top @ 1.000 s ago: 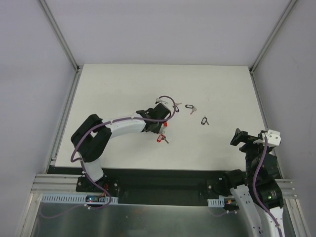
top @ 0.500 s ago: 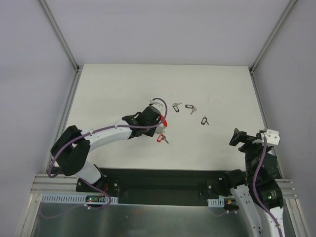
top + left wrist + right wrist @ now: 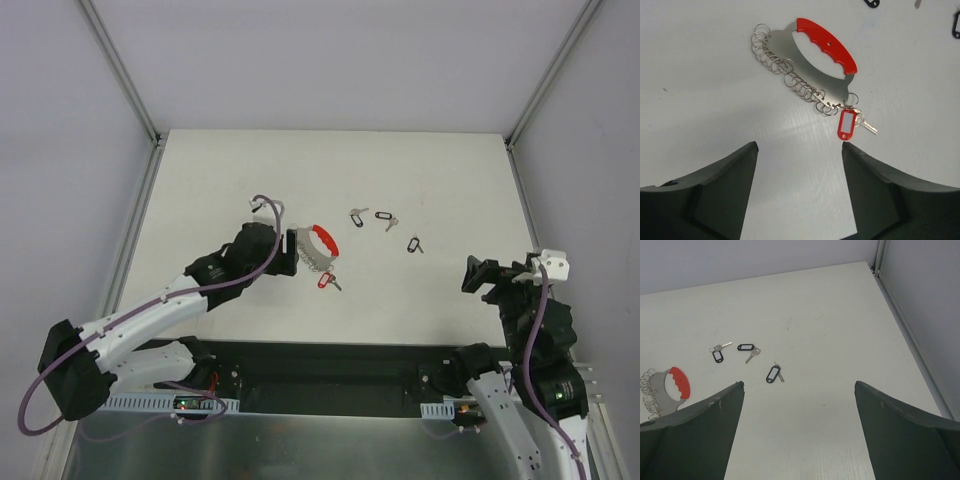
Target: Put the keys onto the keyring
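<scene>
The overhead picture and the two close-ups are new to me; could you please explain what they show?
A left arm and a right arm, both robotic, are bolted at the near edge of the table. The top picture looks down from above and behind them. The other two come from a camera on each wrist; the dark shapes below are that arm's own fingers. The left fingers are open, near the keyring, a red handle with small metal rings. A red-tagged key seems hooked to its end. The right fingers, open too, face three loose black-tagged keys. Nothing is held.
</scene>
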Controlling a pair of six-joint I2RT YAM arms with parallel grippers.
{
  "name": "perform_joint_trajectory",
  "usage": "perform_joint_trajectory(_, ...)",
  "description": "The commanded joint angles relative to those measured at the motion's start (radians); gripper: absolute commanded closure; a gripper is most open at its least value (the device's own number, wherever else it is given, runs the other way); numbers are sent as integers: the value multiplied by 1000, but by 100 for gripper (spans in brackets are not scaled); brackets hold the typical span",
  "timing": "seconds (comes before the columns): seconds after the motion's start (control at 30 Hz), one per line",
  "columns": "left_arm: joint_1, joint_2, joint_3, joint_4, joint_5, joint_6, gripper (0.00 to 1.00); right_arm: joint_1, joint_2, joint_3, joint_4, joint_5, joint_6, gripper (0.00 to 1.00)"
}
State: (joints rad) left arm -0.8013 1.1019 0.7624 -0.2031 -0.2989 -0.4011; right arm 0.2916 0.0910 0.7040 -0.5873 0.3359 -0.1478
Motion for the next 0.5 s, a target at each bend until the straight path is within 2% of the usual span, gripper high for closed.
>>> perform_joint_trajectory(0.0,20,-152,-55,-18,-72,-53,26,4,163,77,-42,-57,53,4)
perform_joint_trajectory(0.03,22,-175,-73,-25,-80,-53,19,6,193,84,-46,-81,60,4)
perform_joint_trajectory(0.17,27,-276,-116,-41,-111,-61,10,4,344,110,-45,-173,68,4)
perform_joint_trajectory(0.33,28,-306,-170,-45,-143,-59,8,6,605,164,-37,-297,41,4)
perform_joint_trajectory(0.37,28,-307,-176,-45,-147,-58,8,12,643,173,-29,-380,34,4)
perform_joint_trajectory(0.43,28,-303,-190,-45,-155,-54,8,55,728,187,7,-408,37,4)
perform_joint_trajectory(0.47,28,-297,-193,-44,-158,-53,7,81,800,196,23,-372,37,4)
